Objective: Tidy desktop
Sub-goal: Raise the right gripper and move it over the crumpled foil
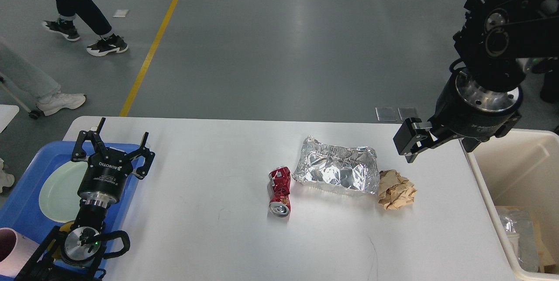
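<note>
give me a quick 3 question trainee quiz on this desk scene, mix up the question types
1. True or false: the crushed red can lies left of the foil tray on the desktop.
2. Which item sits nearest the cream bin? A) red can B) foil tray C) crumpled brown paper
3. Fill in: the left tool hovers over the ____ tray with its fingers spread.

Key:
1. True
2. C
3. blue

industrial lab floor, grey polished concrete (270,54), yellow lane line (153,45), passing walkers (78,23)
</note>
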Motion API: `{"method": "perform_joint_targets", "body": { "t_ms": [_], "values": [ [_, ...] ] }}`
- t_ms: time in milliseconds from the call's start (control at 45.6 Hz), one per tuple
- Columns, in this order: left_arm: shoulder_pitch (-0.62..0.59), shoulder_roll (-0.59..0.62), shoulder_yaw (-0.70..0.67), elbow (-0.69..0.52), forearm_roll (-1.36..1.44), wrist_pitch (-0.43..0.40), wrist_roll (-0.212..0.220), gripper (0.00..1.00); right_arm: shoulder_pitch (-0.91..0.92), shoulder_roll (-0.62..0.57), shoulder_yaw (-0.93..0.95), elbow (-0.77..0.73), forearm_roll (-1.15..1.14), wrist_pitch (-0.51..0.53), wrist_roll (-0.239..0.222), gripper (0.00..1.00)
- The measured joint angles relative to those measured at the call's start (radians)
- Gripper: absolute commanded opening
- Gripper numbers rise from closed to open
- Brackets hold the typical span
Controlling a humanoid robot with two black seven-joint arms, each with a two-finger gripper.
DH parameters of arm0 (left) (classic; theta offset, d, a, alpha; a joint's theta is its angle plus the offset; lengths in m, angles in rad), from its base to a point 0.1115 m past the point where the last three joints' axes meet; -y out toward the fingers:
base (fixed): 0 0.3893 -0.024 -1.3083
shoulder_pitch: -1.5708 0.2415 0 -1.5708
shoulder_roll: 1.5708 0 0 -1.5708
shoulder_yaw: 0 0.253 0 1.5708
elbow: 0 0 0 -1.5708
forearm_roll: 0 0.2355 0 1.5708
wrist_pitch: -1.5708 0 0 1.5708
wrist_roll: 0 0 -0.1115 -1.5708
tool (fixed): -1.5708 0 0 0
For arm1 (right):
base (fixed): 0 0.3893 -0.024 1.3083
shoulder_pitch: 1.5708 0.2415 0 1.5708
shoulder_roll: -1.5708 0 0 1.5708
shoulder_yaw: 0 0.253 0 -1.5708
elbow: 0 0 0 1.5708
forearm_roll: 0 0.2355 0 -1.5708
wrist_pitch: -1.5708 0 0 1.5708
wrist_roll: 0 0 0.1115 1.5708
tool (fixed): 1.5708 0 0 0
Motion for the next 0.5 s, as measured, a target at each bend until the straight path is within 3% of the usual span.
{"method": "perform_joint_targets", "body": {
  "t_ms": [219, 373, 504],
  "values": [
    [0.000, 0.000, 0.000, 0.000, 0.000, 0.000, 0.000, 0.96, -0.067, 0.012, 0.028, -0.055, -0.004, -0.082, -0.002, 1.00],
    [0.000, 0.000, 0.000, 0.000, 0.000, 0.000, 0.000, 0.96, -0.204, 0.033, 0.146, -0.146, -0.022, -0.120, -0.006, 1.00],
    [0.000, -0.001, 0.000, 0.000, 0.000, 0.000, 0.000, 0.96, -0.359, 0.089, 0.283, -0.223, -0.204, -0.164, -0.008, 1.00]
  ]
}}
